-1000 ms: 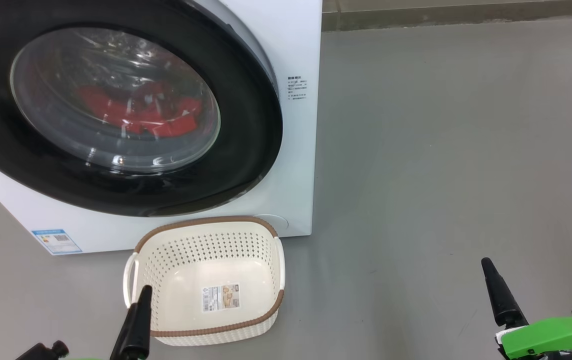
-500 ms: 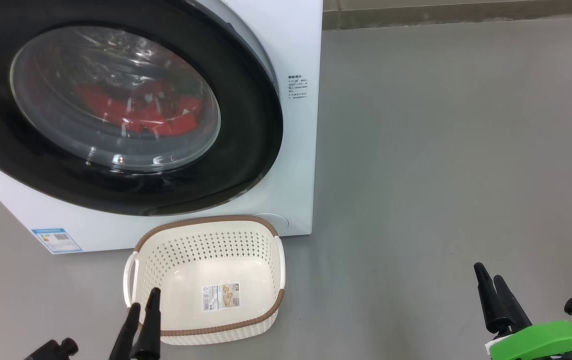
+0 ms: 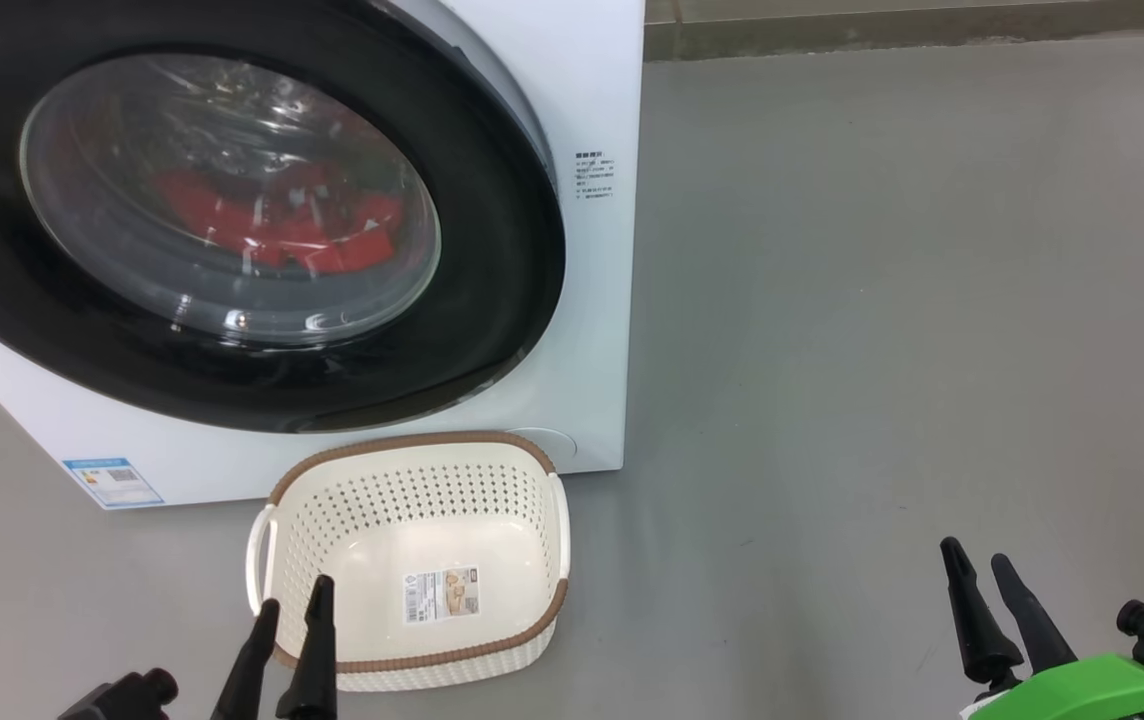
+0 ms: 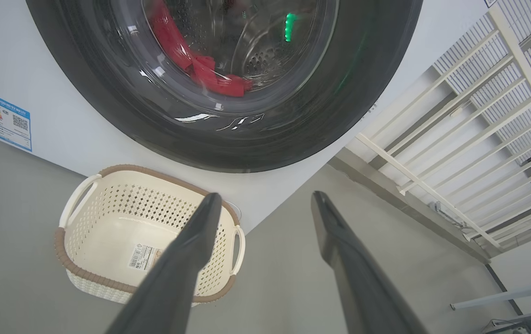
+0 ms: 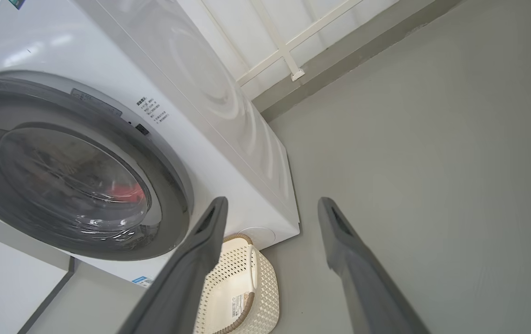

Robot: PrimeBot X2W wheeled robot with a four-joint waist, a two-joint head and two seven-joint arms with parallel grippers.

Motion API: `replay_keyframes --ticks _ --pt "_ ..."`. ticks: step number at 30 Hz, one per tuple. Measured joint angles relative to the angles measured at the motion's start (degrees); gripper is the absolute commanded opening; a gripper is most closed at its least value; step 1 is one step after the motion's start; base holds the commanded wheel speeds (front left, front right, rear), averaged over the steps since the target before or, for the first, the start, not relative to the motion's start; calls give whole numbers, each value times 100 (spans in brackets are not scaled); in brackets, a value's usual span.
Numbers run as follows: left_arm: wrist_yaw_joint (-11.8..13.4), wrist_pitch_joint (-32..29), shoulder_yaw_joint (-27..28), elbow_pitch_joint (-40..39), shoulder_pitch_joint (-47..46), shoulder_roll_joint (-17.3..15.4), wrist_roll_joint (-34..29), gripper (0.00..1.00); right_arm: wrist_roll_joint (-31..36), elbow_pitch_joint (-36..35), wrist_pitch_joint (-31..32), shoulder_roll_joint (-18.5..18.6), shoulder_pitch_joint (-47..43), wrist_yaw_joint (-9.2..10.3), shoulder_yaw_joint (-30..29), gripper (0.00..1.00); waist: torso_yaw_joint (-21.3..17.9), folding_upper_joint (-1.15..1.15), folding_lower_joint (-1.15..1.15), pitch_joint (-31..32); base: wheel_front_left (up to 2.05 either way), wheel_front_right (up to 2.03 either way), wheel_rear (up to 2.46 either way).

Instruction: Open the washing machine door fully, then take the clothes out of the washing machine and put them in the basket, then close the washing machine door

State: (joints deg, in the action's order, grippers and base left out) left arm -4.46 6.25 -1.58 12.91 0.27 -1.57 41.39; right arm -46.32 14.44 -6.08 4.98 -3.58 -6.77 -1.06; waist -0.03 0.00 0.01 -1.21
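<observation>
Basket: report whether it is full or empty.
Empty. The basket shows a bare bottom with its paper label; the red clothes sit inside the washing machine.

The washer is white, its door glossy black with a clear centre. Inside the washer the clothes are bright red. In front of the washer, the basket is cream, patterned with small holes, its rim brown and woven-looking. The floor around the washer is plain grey.

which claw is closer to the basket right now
The left claw: in the head view its tips overlap the near left rim of the basket, while the right claw sits far off to the right over the floor.
</observation>
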Motion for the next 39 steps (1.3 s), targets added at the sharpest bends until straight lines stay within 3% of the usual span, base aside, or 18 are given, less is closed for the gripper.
replay_keyframes --ticks 39 --pt "276 606 -153 -142 223 -51 -2432 100 2132 -288 -638 104 -269 -11 -201 100 -6 0 0 -39 0 0 0"
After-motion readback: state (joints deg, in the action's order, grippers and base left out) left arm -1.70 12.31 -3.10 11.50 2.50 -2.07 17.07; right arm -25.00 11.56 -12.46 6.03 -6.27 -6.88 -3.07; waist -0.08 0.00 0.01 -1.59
